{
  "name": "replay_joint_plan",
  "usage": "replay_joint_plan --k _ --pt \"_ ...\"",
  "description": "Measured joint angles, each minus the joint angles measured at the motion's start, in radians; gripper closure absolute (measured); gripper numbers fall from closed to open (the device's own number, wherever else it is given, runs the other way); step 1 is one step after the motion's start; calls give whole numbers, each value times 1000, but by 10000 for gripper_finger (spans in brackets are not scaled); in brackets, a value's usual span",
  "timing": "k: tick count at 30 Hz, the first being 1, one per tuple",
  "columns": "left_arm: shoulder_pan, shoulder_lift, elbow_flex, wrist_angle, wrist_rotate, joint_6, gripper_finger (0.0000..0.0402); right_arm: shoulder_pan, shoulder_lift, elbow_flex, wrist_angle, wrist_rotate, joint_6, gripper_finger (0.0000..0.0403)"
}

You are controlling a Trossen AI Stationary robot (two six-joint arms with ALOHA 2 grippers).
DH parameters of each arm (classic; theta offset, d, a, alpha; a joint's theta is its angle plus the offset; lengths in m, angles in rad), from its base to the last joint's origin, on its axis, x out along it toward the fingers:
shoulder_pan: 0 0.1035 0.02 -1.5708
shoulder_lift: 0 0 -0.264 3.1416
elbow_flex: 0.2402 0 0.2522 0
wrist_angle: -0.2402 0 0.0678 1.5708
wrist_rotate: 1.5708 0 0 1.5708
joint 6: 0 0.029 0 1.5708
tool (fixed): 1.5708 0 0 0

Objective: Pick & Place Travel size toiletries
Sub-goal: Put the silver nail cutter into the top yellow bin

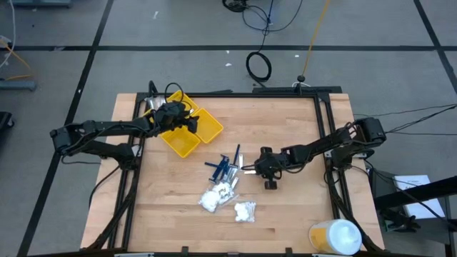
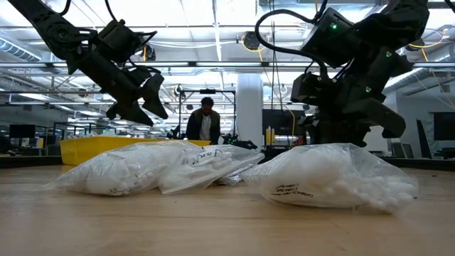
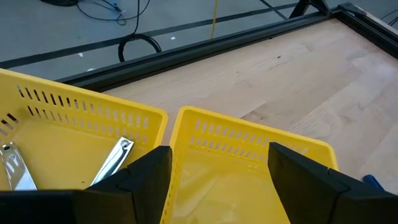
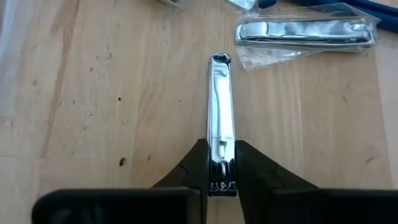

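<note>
Gripping one end of a silver nail clipper (image 4: 220,118), the right tool (image 4: 221,163) has its two fingers pressed on both sides of it, low over the wooden surface (image 4: 93,106). Just ahead of the clipper lies a second nail clipper in a clear packet (image 4: 306,34), with dark blue sticks (image 1: 223,165) beside it. Two bags of white lumps (image 1: 218,194) lie near. Well apart, the left tool (image 3: 219,175) hangs released over the yellow tray (image 3: 242,140), where two more clippers (image 3: 112,163) lie.

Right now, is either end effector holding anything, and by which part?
The right end effector pinches one end of a nail clipper. The left end effector holds nothing, open over the yellow tray.
</note>
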Motion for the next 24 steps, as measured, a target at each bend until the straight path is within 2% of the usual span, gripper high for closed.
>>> replay_joint_plan --k 4,8,11,13,15,17,21,24 --pt "0 0 0 0 0 -1 142 1 -15 -2 29 -1 3 362" --pt "0 0 0 14 2 1 140 10 -86 -8 91 10 -26 362" --pt "-13 0 0 52 21 15 144 10 -169 -4 178 75 -77 362" --pt "-30 0 0 102 75 61 148 0 -202 -4 254 129 -120 362" --pt "-54 0 0 179 139 104 152 -15 -220 -10 396 156 -162 362" --pt "-87 0 0 260 199 141 155 -31 -221 -36 623 156 -186 362" --pt "-177 8 0 402 292 212 158 -63 -159 -105 1029 88 -175 362" --pt "-261 35 0 487 324 278 158 -76 -109 -136 1217 39 -151 362"
